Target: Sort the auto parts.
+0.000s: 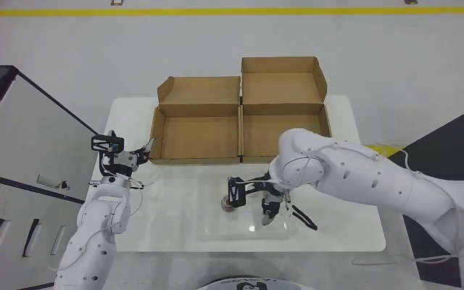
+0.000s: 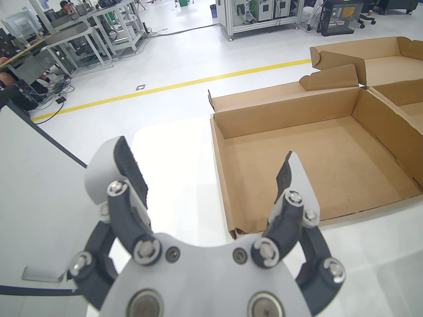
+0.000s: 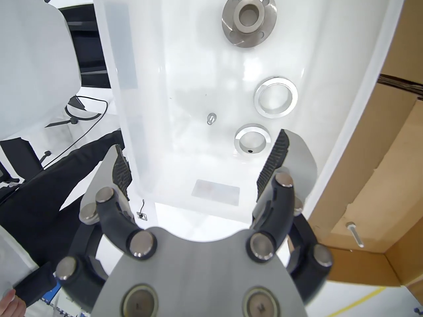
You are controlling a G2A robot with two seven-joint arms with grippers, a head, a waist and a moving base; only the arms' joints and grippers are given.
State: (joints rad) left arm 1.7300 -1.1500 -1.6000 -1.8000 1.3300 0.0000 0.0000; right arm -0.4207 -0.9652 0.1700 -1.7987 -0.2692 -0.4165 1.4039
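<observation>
A clear plastic tray point(image 3: 138, 67) holds a grey metal flange point(image 3: 248, 17), a large silver ring point(image 3: 276, 96), a smaller silver collar point(image 3: 252, 139) and a small screw point(image 3: 211, 118). My right gripper point(image 3: 200, 146) hangs open over the tray, with the collar just ahead of one finger and nothing between the fingers. From above, this gripper point(image 1: 270, 212) is over the tray point(image 1: 217, 229), right of the flange point(image 1: 230, 203). A bolt point(image 3: 355, 234) lies in a corner of a cardboard box point(image 3: 390, 179). My left gripper point(image 2: 205, 150) is open and empty, near the left box point(image 2: 314, 153).
Two open cardboard boxes stand side by side at the back of the white table, the left box point(image 1: 196, 138) and the right box point(image 1: 283, 134), flaps up behind them. The left box floor is bare. The left gripper point(image 1: 132, 154) sits near the table's left edge.
</observation>
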